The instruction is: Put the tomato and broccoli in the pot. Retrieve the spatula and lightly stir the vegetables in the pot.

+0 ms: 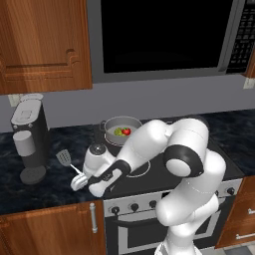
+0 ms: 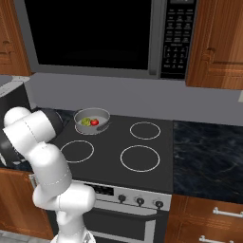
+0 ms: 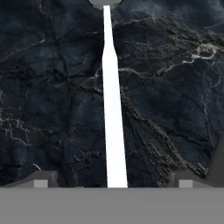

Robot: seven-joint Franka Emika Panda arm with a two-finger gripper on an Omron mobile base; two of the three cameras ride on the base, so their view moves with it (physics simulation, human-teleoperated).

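pot (image 2: 92, 120): grey, on the back-left burner of the stove (image 2: 142, 171)
tomato (image 2: 95, 122): red, inside the pot
broccoli (image 2: 86, 122): yellow-green, beside the tomato in the pot
microwave (image 2: 109, 35): above the stove

The microwave (image 2: 99, 38) keypad markings are too small to read.

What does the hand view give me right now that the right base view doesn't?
Hand view: the spatula handle lying on the dark counter, running straight up between the open fingers, untouched.

Right base view: the pot on the stove, with the tomato and broccoli already inside.

Shared: the same dark marbled counter surface.
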